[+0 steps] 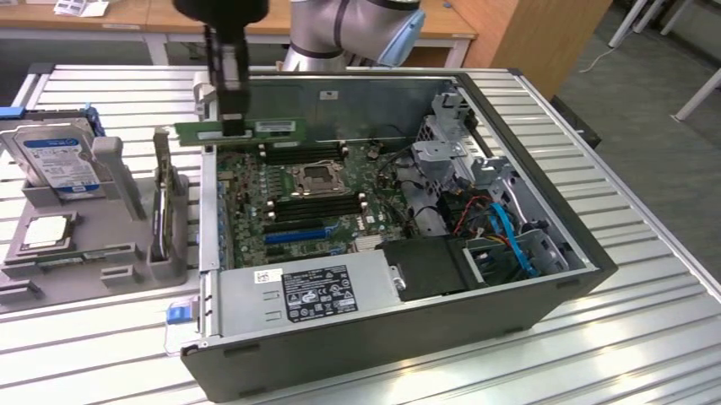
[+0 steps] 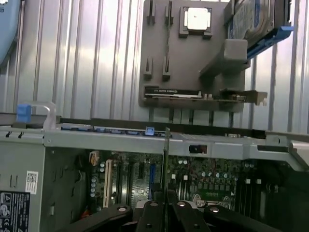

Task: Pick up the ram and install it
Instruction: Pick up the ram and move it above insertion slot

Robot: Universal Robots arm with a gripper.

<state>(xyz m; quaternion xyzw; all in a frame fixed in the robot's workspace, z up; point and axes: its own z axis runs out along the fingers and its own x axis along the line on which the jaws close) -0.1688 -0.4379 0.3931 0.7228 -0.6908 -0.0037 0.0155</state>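
We see the ram [image 1: 276, 127] pinched in the gripper [image 1: 235, 126], held level in open air above the computer case [image 1: 394, 337]. It straddles the wall edge on the exterior view's left, well clear of the motherboard [image 1: 242, 202] below.

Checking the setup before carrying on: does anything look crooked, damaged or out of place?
Nothing stands out. The gripper holds the ram level above the open computer case; the hard drive leans in its grey stand, which looks shaped for that.
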